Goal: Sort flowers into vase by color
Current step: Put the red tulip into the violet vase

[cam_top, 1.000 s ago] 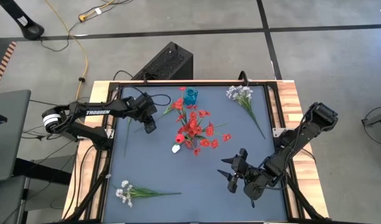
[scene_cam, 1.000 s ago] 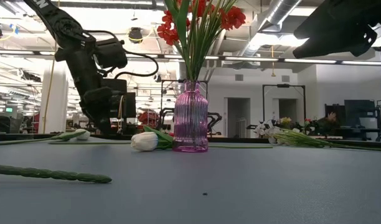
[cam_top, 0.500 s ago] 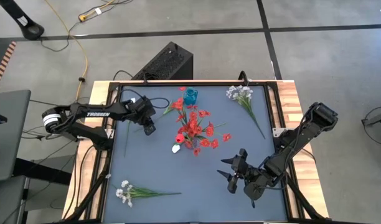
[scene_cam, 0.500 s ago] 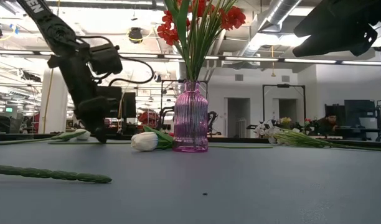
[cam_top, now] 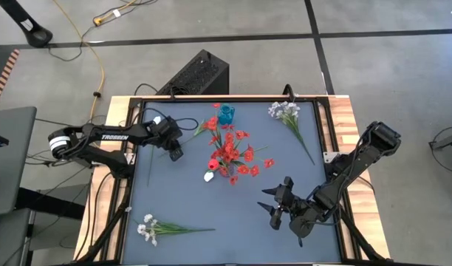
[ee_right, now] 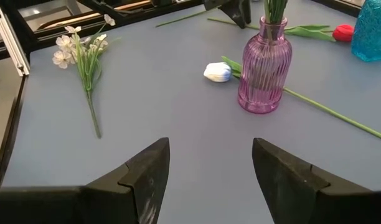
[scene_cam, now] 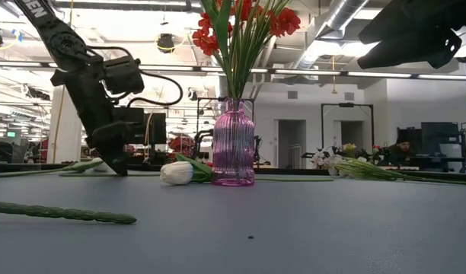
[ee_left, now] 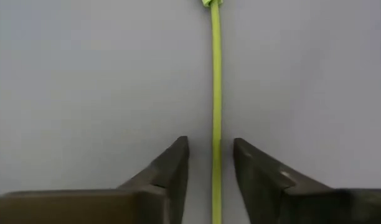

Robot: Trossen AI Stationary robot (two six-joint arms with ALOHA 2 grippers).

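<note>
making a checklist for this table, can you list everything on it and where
pink vase: one, clear pink ribbed glass, table centre, holding red flowers
blue vase: one, blue glass, far edge of the table, empty as far as I can tell
white tulips: two, one lying against the pink vase's base, one at the left side of the mat, partly under the left arm
red tulip: one, lying beside the blue vase
white sprays: two, one bunch at the far right corner, one bunch at the near left corner
left hand: down at the mat, fingers either side of a green stem with a gap showing
right hand: open, hanging above the near right part of the table
</note>
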